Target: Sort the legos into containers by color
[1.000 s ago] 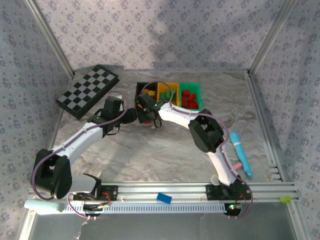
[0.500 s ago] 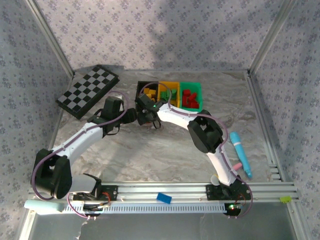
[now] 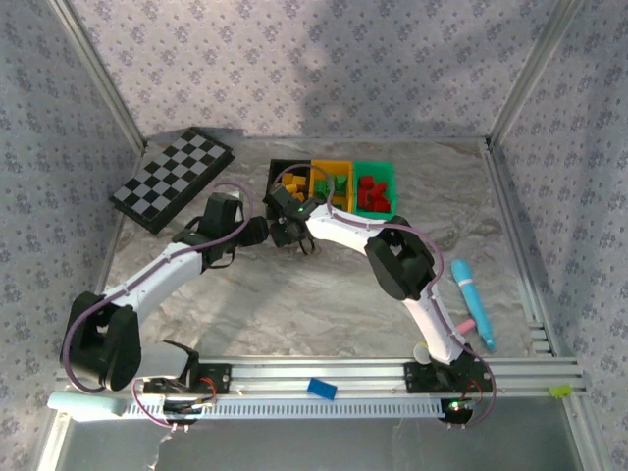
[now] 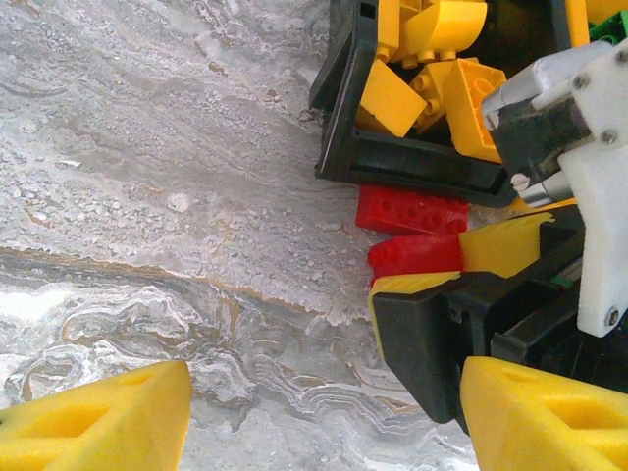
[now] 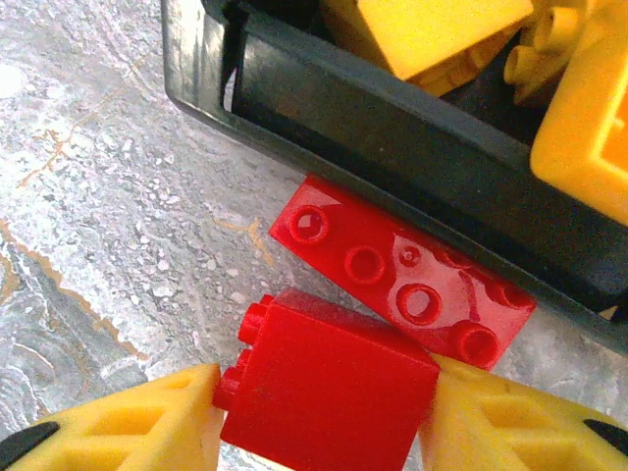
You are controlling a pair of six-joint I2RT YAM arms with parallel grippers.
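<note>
From above, your right gripper (image 3: 292, 228) is low by the black bin (image 3: 276, 169). Red bricks (image 3: 369, 194) lie in the green bin (image 3: 373, 164), so I think you lift and carry there.

Left wrist: your left gripper (image 4: 324, 392) is spread wide, empty.

Right wrist: you pinch a red brick (image 5: 329, 388). A flat red brick (image 5: 402, 270) lies just beside, against the bin wall. Go straight up.

Marbled table (image 3: 294, 304): checkered board (image 3: 172, 180) L, 3 bins (image 3: 332, 163) ctr, red brick (image 5: 402, 270) by black bin (image 5: 392, 137), teal pen (image 3: 471, 299) R.

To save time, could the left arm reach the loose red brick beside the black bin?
Probably yes: the left hand is open, bare table leads to the red brick, but the right hand crowds it.
</note>
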